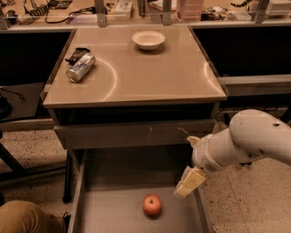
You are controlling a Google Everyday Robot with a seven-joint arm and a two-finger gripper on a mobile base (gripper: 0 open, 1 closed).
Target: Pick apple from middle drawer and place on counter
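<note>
The red-orange apple (152,205) lies on the floor of the open middle drawer (109,214), near its middle. My gripper (188,182) hangs over the drawer's right side, up and to the right of the apple, apart from it. The white arm comes in from the right. The beige counter (150,73) lies above the drawer.
On the counter a silver soda can (81,68) lies on its side at the left, beside a small dark object (76,53), and a white bowl (148,39) stands at the back. A cluttered desk (136,9) runs behind. A brown shape (27,218) is at bottom left.
</note>
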